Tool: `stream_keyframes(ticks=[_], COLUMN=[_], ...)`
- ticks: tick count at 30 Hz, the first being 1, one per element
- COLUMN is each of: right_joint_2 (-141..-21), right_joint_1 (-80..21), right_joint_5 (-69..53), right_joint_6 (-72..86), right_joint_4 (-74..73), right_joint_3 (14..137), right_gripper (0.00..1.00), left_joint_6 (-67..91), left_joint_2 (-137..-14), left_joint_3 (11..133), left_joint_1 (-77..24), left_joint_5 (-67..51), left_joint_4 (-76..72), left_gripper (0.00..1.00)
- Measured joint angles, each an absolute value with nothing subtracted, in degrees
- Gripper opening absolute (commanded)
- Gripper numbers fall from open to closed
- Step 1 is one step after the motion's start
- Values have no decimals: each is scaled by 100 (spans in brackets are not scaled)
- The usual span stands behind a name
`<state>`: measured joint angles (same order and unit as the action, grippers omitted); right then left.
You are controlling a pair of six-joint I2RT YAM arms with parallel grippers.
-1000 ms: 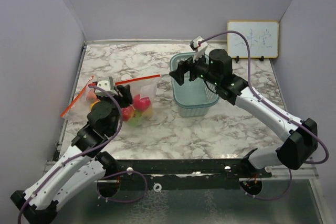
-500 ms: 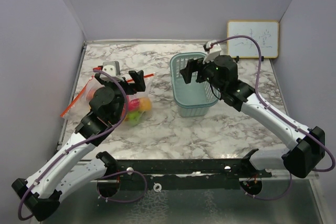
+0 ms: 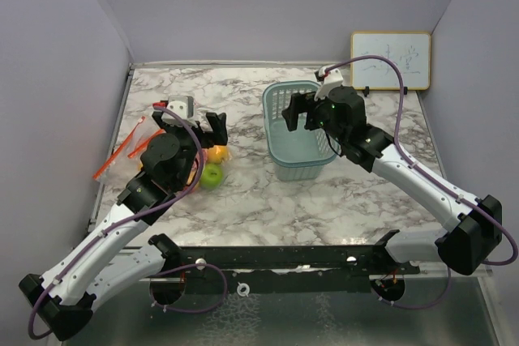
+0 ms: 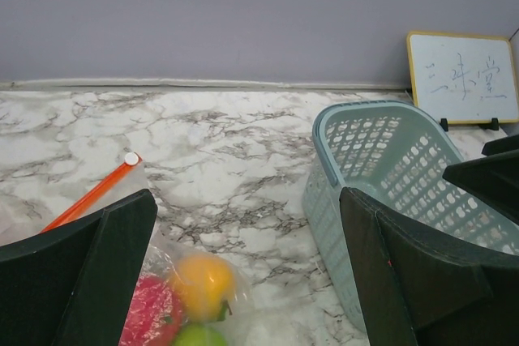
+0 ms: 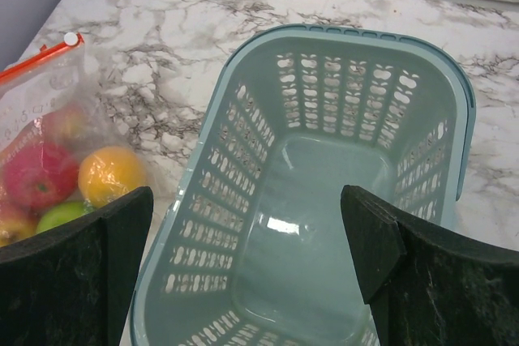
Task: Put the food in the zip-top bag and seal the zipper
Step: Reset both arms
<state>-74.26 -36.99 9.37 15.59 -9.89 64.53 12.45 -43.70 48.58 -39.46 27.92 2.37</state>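
fruit (image 5: 111, 174) sits in a bag (image 5: 40, 95), just left of the basket (image 5: 324, 103) | left gripper (image 4: 247, 269), right gripper (image 5: 247, 269): both wide open, holding nothing | tip imo: pinch the zipper (image 4: 89, 196) at one end, slide along flat

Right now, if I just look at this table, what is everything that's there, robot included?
table: one, white marble with grey veins, inside pale lilac walls
zip-top bags: two, clear with orange zipper strips, lying at the table's left
toy fruits: at least three showing (red, orange, green), inside a bag
basket: one, pale teal lattice, empty, mid-table to the right of the bags
whiteboard: one, white with a yellowish frame, propped at the far right
left arm: one, white and black, reaching to a bag
right arm: one, white and black, reaching to the basket
left end effector: one, black, open, over the bagged fruit
right end effector: one, black, open, over the basket
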Motion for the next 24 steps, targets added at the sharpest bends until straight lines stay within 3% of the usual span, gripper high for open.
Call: stream_keyframes(ticks=[24], right_joint_2=[-7424], right_joint_1=[-3699], right_joint_5=[1133], right_joint_6=[1566], right_joint_4=[-1330], right_joint_3=[6455], right_gripper=[99], left_joint_6=[1057], left_joint_2=[-4482], left_joint_3=[4858], left_joint_1=[-3946], left_joint_5=[2480], left_joint_4=[373], left_gripper=[99])
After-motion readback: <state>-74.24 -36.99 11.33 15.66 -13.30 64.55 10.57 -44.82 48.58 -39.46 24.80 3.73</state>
